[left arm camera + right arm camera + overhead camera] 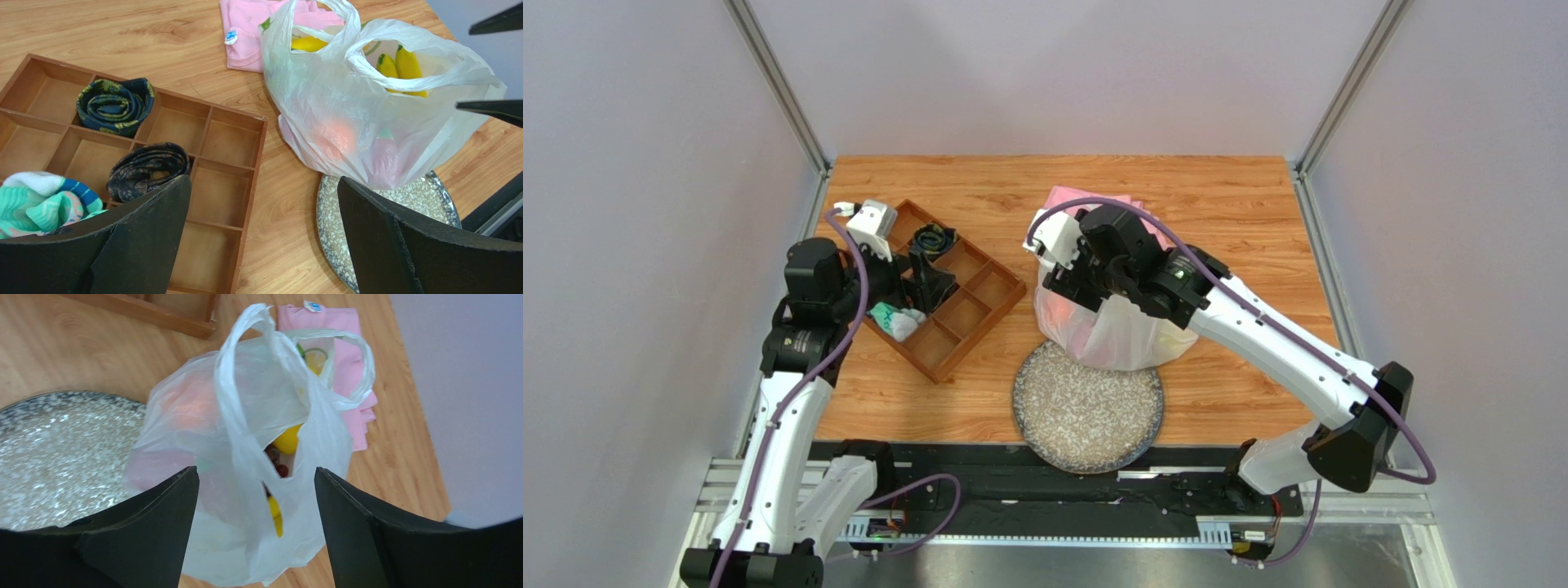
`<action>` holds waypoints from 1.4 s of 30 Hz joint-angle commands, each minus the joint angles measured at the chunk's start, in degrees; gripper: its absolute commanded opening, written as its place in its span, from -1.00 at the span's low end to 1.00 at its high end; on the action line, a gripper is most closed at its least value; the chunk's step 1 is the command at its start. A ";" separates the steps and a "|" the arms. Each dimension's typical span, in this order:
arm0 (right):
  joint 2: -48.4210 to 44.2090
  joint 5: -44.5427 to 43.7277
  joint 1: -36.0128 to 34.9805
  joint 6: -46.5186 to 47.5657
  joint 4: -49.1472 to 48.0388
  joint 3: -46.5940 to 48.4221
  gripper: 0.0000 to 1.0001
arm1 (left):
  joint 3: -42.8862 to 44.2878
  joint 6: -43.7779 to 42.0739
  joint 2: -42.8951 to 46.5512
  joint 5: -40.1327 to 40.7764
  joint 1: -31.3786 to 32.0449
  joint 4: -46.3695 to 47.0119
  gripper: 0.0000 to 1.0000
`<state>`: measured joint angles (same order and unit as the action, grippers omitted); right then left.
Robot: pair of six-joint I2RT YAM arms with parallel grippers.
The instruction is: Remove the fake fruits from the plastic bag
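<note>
The plastic bag [1127, 333] stands on the table, its base on the far rim of a speckled plate. In the left wrist view the plastic bag [368, 116] shows yellow bananas [402, 61] and a lemon [309, 44] at its open mouth, and a red-orange piece [336, 136] shows through the film. In the right wrist view the plastic bag [245, 435] shows a banana [288, 441] and dark grapes [276, 464] through its mouth. My right gripper [1078, 284] is open just above the bag; it also shows in the right wrist view [255, 474]. My left gripper [918, 284] is open and empty over the wooden tray; it also shows in the left wrist view [264, 184].
A wooden compartment tray [979, 321] with rolled ties and a folded sock lies left of the bag. The speckled plate [1087, 417] lies at the front centre. A folded pink cloth [1075, 199] lies behind the bag. Grey walls enclose the table.
</note>
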<state>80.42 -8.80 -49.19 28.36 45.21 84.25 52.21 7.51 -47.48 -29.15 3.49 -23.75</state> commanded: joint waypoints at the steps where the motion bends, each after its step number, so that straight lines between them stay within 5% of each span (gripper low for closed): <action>1: 3.68 -9.83 -0.12 5.38 -8.38 3.46 0.48 | 1.23 2.07 1.60 -1.44 -0.32 1.16 0.93; 8: 14.14 -7.11 -0.47 6.80 -2.68 10.47 0.38 | 2.46 1.20 2.31 -1.18 -0.32 0.19 0.92; 10: 16.68 -8.94 -0.12 6.36 -1.44 12.60 -0.06 | 2.99 0.84 2.31 -0.65 -0.32 0.28 0.92; 11: 16.96 -9.39 0.32 6.62 -1.96 14.52 -0.52 | 3.08 0.67 2.05 -0.56 -0.32 0.54 0.92; 13: 17.40 -10.44 1.63 6.36 -2.93 18.04 -0.99 | 3.17 0.67 1.52 -1.00 -0.32 1.07 0.92; 19: 14.16 -12.20 13.12 6.71 -4.77 34.39 -1.00 | 3.78 2.60 -1.29 -3.90 -0.32 2.48 0.87; 27: 7.38 -12.56 27.11 14.87 -21.72 39.32 -1.00 | 4.57 3.83 -4.98 -5.57 -0.24 5.64 0.84; 31: 8.87 -14.05 35.97 13.83 -22.80 45.21 -1.00 | 4.66 6.02 -7.00 -6.71 -0.06 7.75 0.82; 37: -0.77 -14.76 44.08 7.86 -23.06 29.60 -0.99 | 4.31 6.11 -7.27 -6.71 0.56 8.54 0.81; 42: -15.10 -14.51 48.22 -5.64 -14.83 2.57 -1.00 | 2.47 6.47 -6.48 -6.45 0.64 8.98 0.81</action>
<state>75.35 -22.59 -3.07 34.17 27.55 100.44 54.17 12.82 -55.27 -34.68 3.79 -17.28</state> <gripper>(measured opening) 0.009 0.908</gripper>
